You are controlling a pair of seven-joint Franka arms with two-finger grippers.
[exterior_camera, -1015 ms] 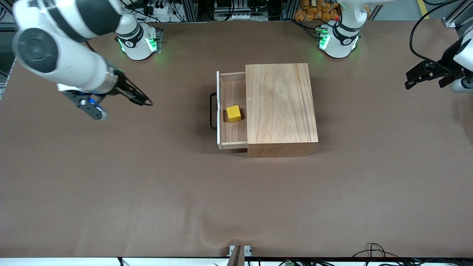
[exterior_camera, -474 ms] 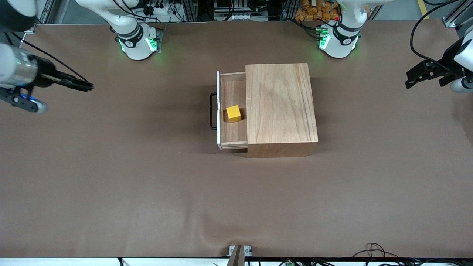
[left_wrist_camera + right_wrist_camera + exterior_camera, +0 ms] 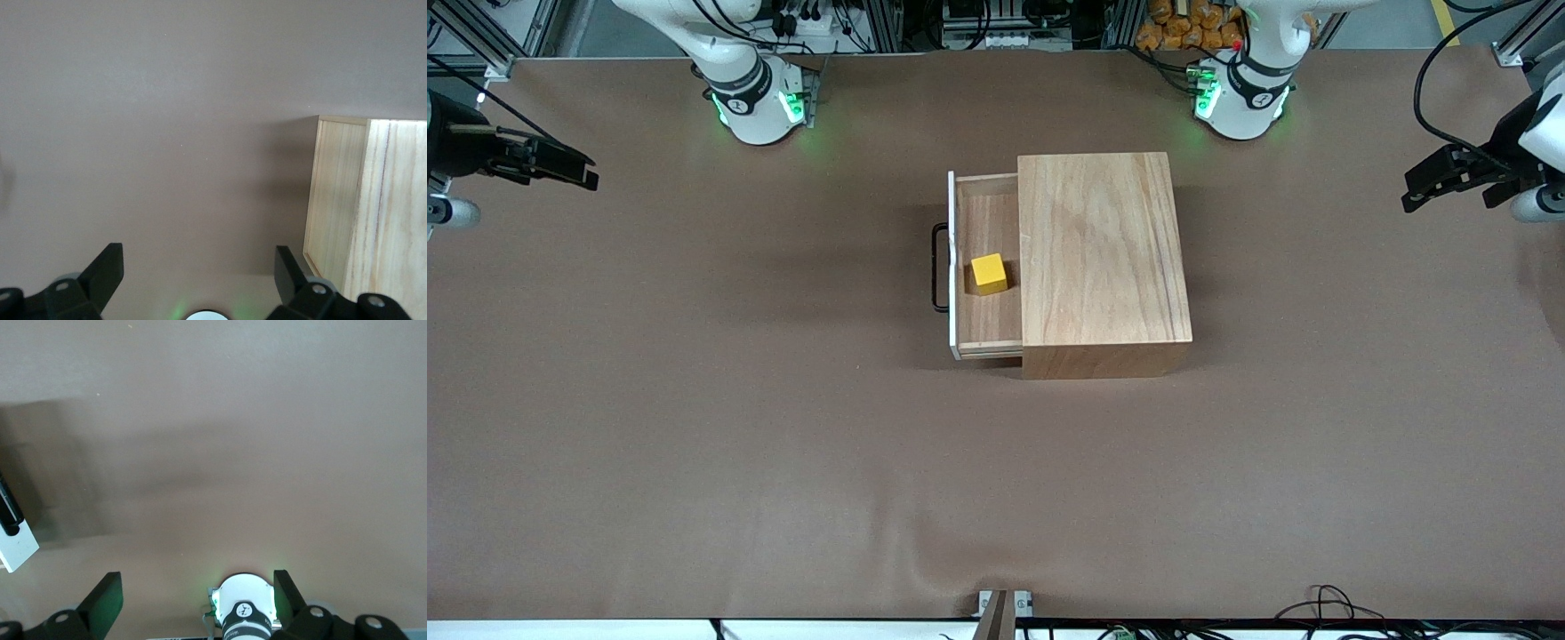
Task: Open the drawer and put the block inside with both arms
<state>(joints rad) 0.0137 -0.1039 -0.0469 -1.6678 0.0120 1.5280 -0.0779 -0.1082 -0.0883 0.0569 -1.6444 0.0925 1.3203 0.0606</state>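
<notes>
The wooden box (image 3: 1103,253) stands mid-table with its drawer (image 3: 987,329) pulled open toward the right arm's end; the black handle (image 3: 938,267) is on its pale front panel. The yellow block (image 3: 989,273) sits inside the drawer. My right gripper (image 3: 560,169) is open and empty, up over the right arm's end of the table; its wrist view (image 3: 197,593) shows bare table and its own base. My left gripper (image 3: 1427,182) is open and empty over the left arm's end of the table; its wrist view (image 3: 200,270) shows the box (image 3: 373,213) off to one side.
The two arm bases (image 3: 756,102) (image 3: 1240,98) with green lights stand at the table's edge farthest from the front camera. Cables (image 3: 1325,604) lie at the edge nearest the camera. The brown table cover (image 3: 783,427) is bare around the box.
My right arm has swung away from the drawer toward its own end of the table and risen. The left arm, the box and the block have not moved.
</notes>
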